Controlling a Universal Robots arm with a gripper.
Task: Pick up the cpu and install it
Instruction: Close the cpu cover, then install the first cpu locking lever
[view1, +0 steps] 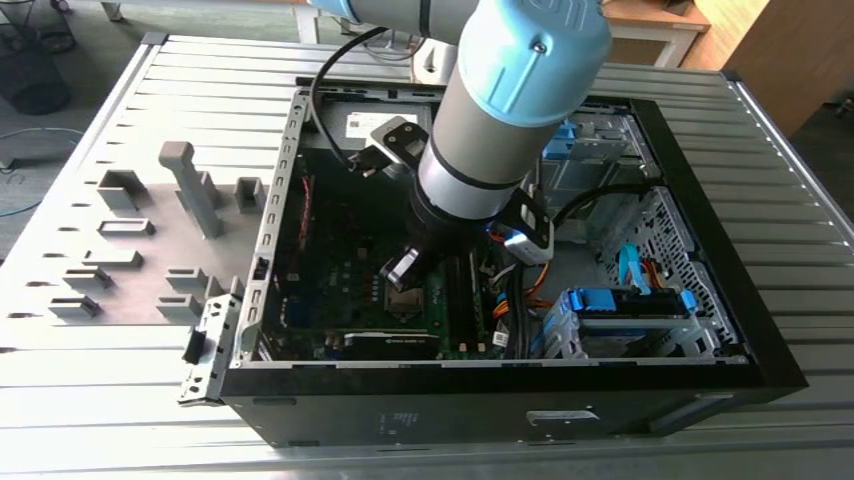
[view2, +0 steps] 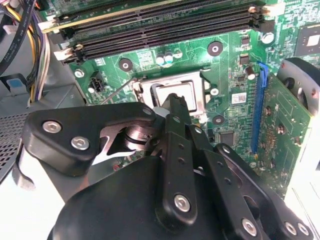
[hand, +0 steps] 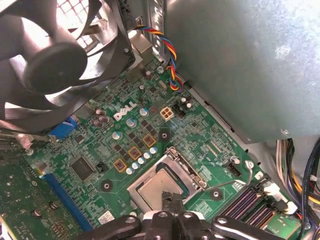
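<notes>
The cpu (view2: 186, 91), a small square chip with a silver-grey top, lies flat inside the metal-framed socket (view2: 145, 87) on the green motherboard (view2: 227, 65). It shows in both wrist views, cpu (hand: 150, 186) and socket frame (hand: 187, 167). My gripper (view2: 173, 102) hangs straight over the chip with its black fingers pressed together, their tips at or just above the metal top; contact I cannot tell. In the first wrist view the gripper (hand: 172, 199) covers the chip's near edge. From the exterior view the gripper (view1: 404, 272) reaches down into the open computer case (view1: 694, 345).
A thin socket lever (hand: 231, 183) sticks out beside the socket. Memory slots (view2: 165, 25), a cable bundle (view2: 22, 45), an expansion card (view2: 280, 135), a black fan (hand: 45, 65) and a grey metal box (hand: 240, 65) crowd round. Grey holder frames (view1: 187, 190) stand outside the case.
</notes>
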